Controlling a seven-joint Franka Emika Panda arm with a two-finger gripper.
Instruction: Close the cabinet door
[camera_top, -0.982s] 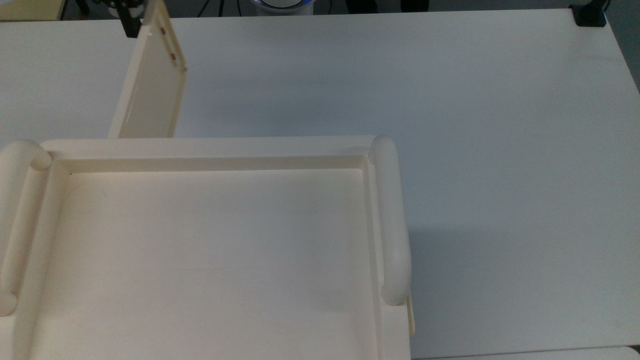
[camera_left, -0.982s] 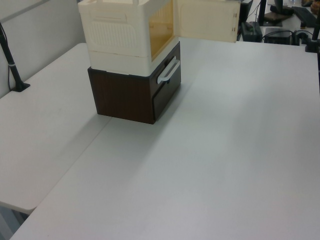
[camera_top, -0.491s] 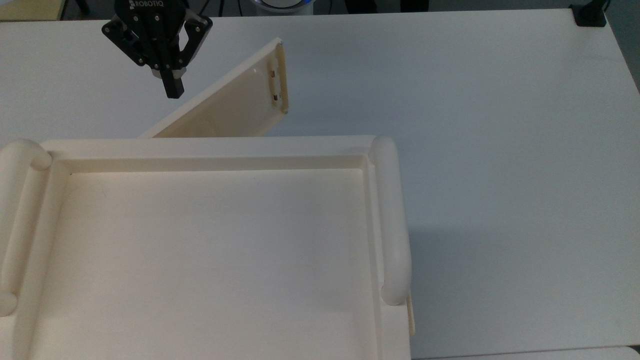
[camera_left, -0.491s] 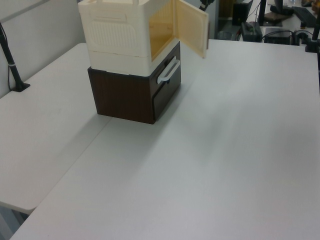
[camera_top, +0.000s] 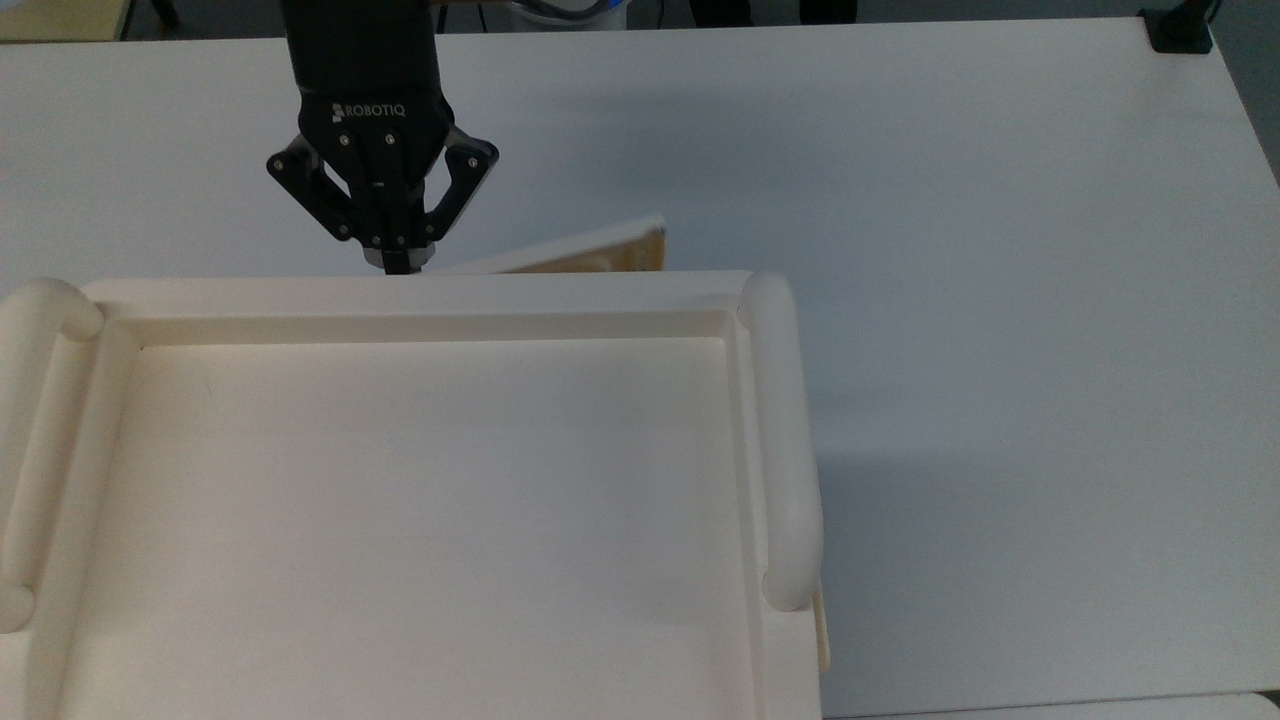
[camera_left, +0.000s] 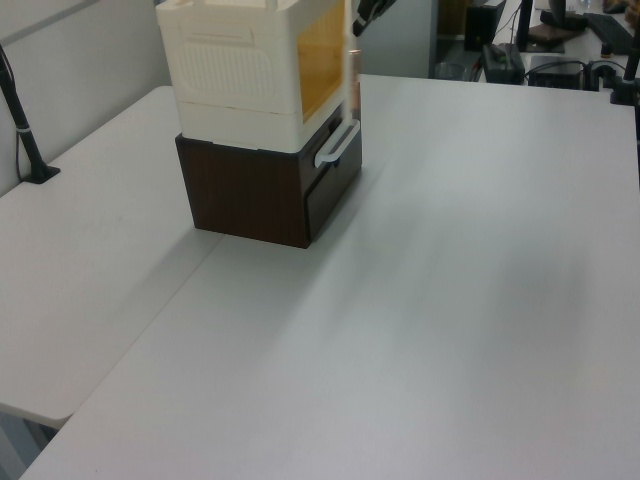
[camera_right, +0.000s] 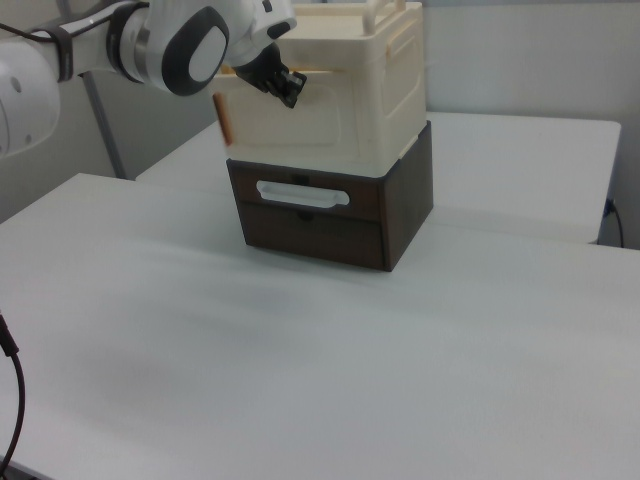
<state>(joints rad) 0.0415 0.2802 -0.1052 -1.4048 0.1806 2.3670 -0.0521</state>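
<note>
A white counter fills an office-like room, with a grey wall and a black clamp-mounted pole at the left view's left edge. Near the counter's far edge in the left view, the cabinet sits atop a dark brown drawer unit with a pale handle. The cabinet door stands partly open, angled out from the cabinet front. The arm reaches in from the right view's left; the gripper points at the door's outer face, its fingers pressed together, holding nothing.
</note>
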